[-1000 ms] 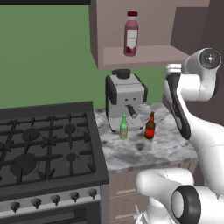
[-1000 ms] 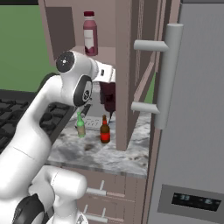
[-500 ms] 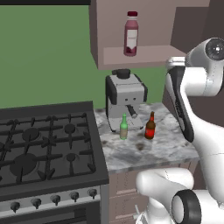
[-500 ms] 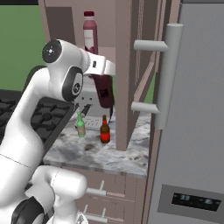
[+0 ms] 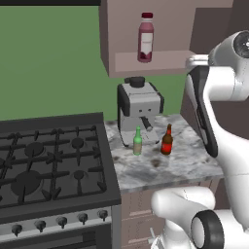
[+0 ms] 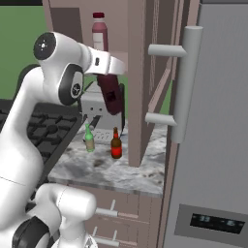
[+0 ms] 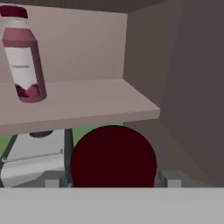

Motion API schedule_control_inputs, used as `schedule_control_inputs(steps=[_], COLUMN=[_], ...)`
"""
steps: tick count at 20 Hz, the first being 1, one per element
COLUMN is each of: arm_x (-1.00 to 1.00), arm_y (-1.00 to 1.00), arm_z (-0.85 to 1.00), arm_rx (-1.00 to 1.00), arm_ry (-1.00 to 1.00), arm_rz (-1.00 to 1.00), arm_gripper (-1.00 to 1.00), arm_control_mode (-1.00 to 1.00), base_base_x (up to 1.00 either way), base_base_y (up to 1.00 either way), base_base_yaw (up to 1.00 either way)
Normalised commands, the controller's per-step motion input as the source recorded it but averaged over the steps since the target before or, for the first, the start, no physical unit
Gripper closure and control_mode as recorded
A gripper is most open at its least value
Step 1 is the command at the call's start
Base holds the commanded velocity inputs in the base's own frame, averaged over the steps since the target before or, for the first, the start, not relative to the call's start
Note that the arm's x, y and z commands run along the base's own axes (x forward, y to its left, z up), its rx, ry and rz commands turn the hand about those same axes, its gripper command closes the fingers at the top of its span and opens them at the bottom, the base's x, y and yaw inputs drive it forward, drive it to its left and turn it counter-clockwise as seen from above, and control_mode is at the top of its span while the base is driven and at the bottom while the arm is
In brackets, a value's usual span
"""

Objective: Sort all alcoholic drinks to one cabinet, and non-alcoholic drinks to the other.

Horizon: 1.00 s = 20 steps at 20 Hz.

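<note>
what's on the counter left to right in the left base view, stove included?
Stove → green bottle → amber bottle. The coffee machine stands behind the two bottles and spans them both, so I leave it out of the order.

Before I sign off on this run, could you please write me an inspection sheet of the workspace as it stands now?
Surface: marble counter beside the stove.
Job's things: pink bottle upright on the open cabinet shelf; maroon bottle in the gripper, below shelf level; green bottle and amber bottle upright on the counter, apart.
Clutter: coffee machine behind the small bottles.
Grippers: gripper closed around the maroon bottle.
Cables: nothing seen.
Surroundings: green wall, grey fridge on the right.
</note>
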Motion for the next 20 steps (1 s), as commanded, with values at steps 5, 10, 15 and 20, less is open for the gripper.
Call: schedule_control_inputs(steps=[5,10,15,20], arm_x=[-0.13,-0.08,-0.09,-0.04], arm_y=[0.03,0.04,0.03,0.05], arm_z=[0.33,0.28,0.25,0.2], arm_rx=[-0.01,0.0,0.0,0.0], arm_ry=[0.0,0.0,0.0,0.0], arm_rz=[0.0,0.0,0.0,0.0], arm_gripper=[1.0,1.0,1.0,1.0], arm_control_mode=[-1.0,-1.0,-1.0,-1.0], base_base_x=[0.0,0.0,0.0,0.0], base_base_y=[0.0,0.0,0.0,0.0], base_base_yaw=[0.0,0.0,0.0,0.0])
